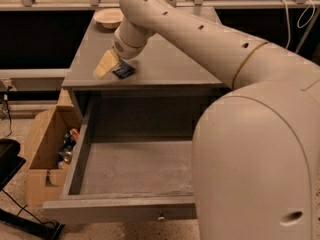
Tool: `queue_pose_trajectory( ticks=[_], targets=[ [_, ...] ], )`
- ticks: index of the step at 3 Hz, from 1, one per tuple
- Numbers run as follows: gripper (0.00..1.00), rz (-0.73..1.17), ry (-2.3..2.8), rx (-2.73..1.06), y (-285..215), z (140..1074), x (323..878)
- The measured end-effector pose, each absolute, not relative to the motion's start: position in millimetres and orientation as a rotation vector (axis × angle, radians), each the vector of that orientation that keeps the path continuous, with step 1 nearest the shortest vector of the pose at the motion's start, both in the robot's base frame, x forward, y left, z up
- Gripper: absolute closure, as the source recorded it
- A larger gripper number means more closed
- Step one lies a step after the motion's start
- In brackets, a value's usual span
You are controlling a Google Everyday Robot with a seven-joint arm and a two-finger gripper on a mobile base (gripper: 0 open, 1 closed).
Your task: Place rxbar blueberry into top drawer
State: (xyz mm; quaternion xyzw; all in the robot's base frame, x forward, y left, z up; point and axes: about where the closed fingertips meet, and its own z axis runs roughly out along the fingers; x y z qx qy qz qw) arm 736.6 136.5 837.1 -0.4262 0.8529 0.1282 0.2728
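The rxbar blueberry point(124, 72) is a dark navy wrapper lying on the grey table top point(165, 59) near its front left edge. Only its right end shows. My gripper point(106, 64) is at the bar's left end, low over the table top and covering most of the bar. My arm reaches to it from the right. The top drawer point(75, 164) is pulled wide open below the table top. Its grey floor is bare and a small round knob point(161, 217) sits on its front panel.
A shallow pale bowl point(108, 17) stands at the back left of the table top. A brown cardboard box point(40, 149) holding cans point(67, 145) stands on the floor left of the drawer. A black object point(7, 159) is at the far left edge.
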Motion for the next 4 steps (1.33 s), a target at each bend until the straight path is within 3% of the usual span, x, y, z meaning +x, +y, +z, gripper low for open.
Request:
queue_pose_trajectory(
  ticks=[1,3,4],
  targets=[
    [0.16,0.343,2.316,-1.114,135,820,752],
    [0.63,0.352,2.333,-1.095,135,820,761],
    [0.94,0.352,2.333,-1.095,135,831,761]
  ],
)
